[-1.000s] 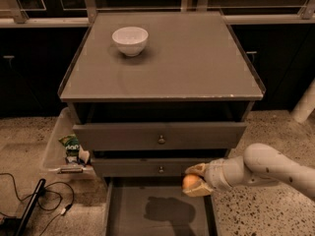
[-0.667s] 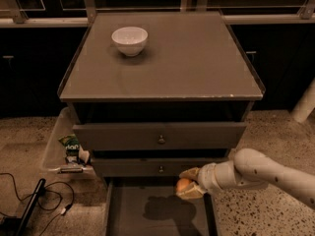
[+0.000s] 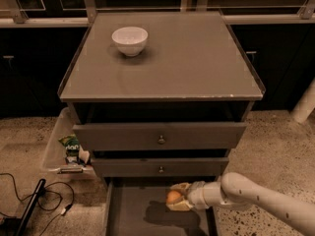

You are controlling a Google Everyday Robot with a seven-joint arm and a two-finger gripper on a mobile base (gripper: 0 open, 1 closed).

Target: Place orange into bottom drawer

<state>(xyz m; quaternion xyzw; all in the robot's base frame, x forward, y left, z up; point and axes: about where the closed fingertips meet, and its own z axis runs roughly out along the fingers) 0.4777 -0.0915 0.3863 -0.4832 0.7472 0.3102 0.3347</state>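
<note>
The gripper (image 3: 178, 196) is seen low at the cabinet front, reached in from the right, with its fingers pinched on the orange (image 3: 173, 197). The orange is held between the pads, above the right rear part of the bottom drawer (image 3: 125, 211), which is pulled open. A shadow is cast on the grey drawer bottom just beneath. The target is judged to lie straight down from the gripper, so only a short lowering and a release are called for. On the tabletop (image 3: 197, 63), the white bowl (image 3: 130, 39) is seen well apart.
</note>
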